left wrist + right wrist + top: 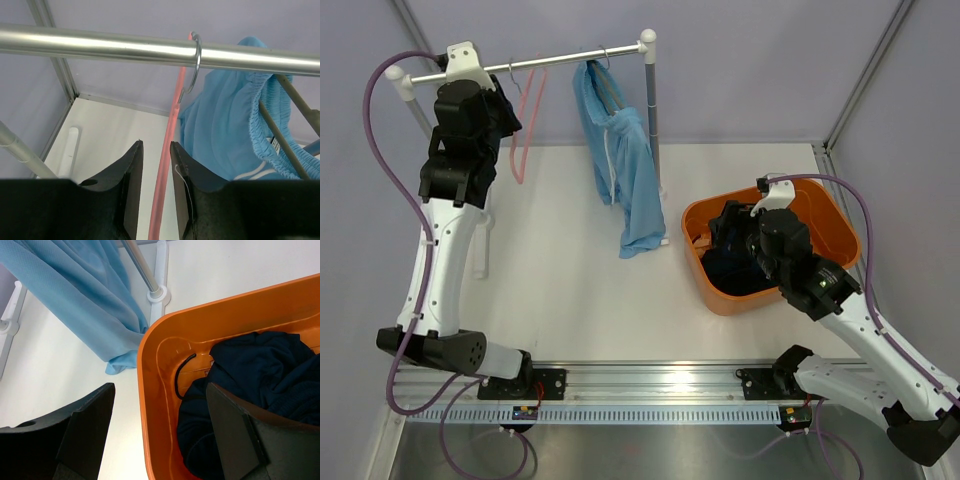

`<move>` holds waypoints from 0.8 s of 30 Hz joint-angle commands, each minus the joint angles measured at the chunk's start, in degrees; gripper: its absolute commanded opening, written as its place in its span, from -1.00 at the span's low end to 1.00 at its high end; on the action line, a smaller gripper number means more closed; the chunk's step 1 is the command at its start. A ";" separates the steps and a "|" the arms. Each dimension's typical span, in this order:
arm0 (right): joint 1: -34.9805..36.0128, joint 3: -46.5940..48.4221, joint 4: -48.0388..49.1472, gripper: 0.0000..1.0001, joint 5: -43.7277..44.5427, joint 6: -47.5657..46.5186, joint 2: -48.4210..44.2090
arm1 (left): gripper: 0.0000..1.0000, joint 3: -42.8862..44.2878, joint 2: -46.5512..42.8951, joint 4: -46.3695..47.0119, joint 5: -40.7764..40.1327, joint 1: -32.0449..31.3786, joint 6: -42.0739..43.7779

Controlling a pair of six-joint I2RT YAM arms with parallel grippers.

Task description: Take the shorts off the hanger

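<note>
— Jaws on the left gripper: apart or clamped?
— Narrowly apart, up under the silver metal rail. Thin pink plastic hanger runs through the gap. It's bare and not visibly pinched. Right gripper gapes wide and empty over the orange plastic tub.
— Progress?
— Roughly half, I'd say. Dark navy cloth shorts lie bunched in the tub. Light sky-blue cloth shorts hang by the elastic waistband from a second, dull grey-brown hanger at the rail's right end. Hem is down near the white table.
— Room?
— Tight on the right. Rack's upright post is just beside the blue pair, and the tub rim is near the hem. To the left there's open rail between the two hangers and open table in front. I'd approach from that side and watch for the waistband snagging on the hanger arms.
</note>
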 commanded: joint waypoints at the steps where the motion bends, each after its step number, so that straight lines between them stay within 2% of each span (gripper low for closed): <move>1: -0.25 -0.04 2.29 0.64 -0.69 0.67 0.23 | -0.39 -1.27 -2.96 3.02 -2.97 0.12 0.56; 5: -0.25 -0.12 2.20 0.64 -0.69 0.67 0.06 | -0.44 -2.15 -5.60 4.43 -4.03 -1.20 1.52; 8: -0.25 -0.12 1.94 0.64 -0.60 0.59 0.06 | -0.44 -1.10 -7.00 4.95 -6.13 -4.62 3.28; 14: -0.25 -0.12 0.79 0.64 0.01 0.50 -0.47 | -0.36 0.13 -9.64 7.68 -12.37 -16.04 6.70; 15: -0.16 0.05 0.62 0.65 0.19 0.32 -0.55 | -0.34 1.00 -9.38 7.68 -13.60 -19.28 6.97; 18: -0.25 0.49 -0.17 0.65 0.19 0.23 -0.56 | -0.28 1.71 -7.37 8.47 -15.27 -23.86 7.42; 24: -0.25 1.81 -2.54 0.65 0.63 -0.64 -1.25 | -0.24 3.65 0.89 11.80 -18.27 -27.39 5.58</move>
